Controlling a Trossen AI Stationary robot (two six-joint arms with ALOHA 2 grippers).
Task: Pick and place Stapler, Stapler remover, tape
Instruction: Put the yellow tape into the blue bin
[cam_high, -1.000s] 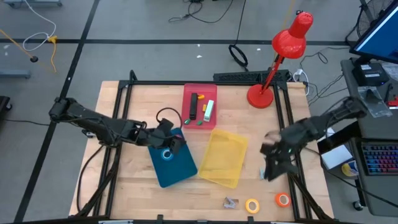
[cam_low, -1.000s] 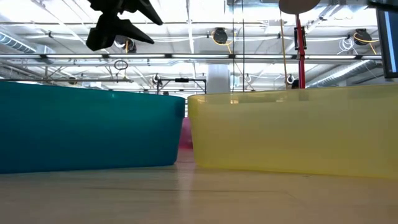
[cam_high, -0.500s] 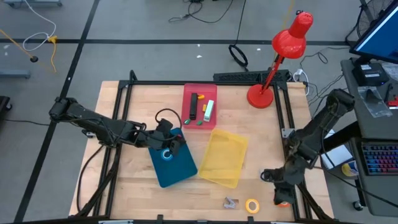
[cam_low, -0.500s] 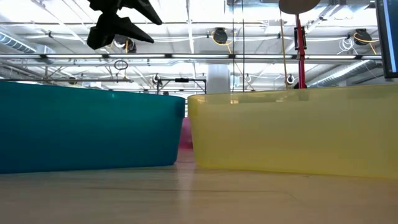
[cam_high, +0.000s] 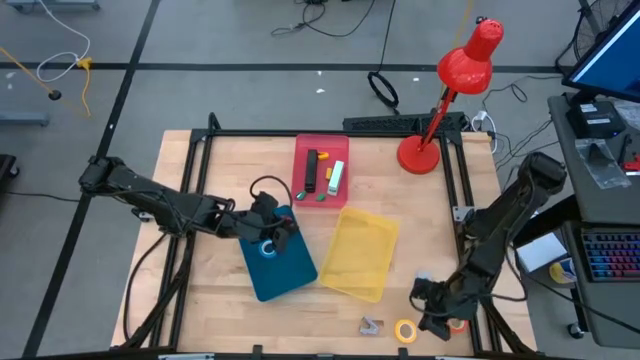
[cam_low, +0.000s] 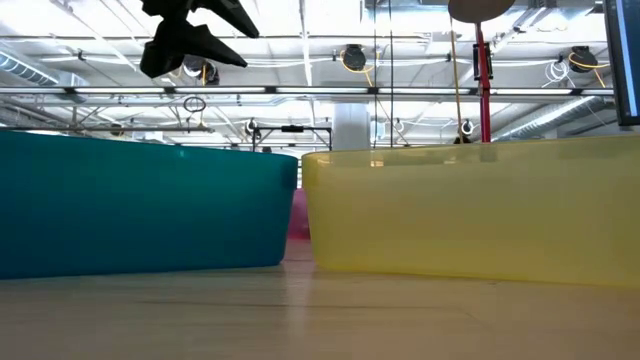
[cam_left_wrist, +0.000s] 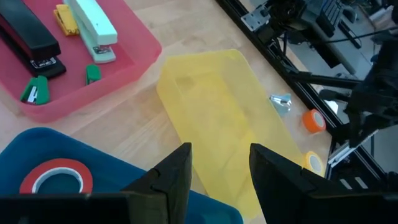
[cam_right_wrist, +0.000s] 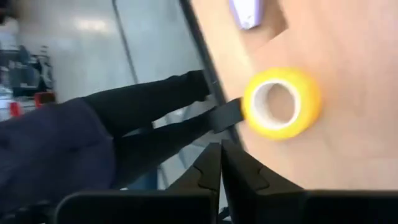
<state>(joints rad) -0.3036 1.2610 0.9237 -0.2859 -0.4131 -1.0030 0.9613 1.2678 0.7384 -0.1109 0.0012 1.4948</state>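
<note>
Down at the table's front right corner, the right gripper (cam_high: 432, 310) has its fingers pressed together on nothing, just beside the yellow tape roll (cam_high: 405, 331). Left gripper (cam_high: 277, 232), fingers apart, hangs over the blue tray (cam_high: 290, 272), where a red tape roll (cam_left_wrist: 56, 175) lies.

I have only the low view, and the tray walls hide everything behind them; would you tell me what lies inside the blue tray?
Observer: A red tape roll lies in the blue tray, below the open left gripper.
Operator: Thanks. Where is the right gripper?
Observer: The right gripper is at the table's front right edge, fingers shut, near the yellow tape roll.
Operator: And the staplers?
Observer: A black stapler and a white stapler lie in the red tray.
</note>
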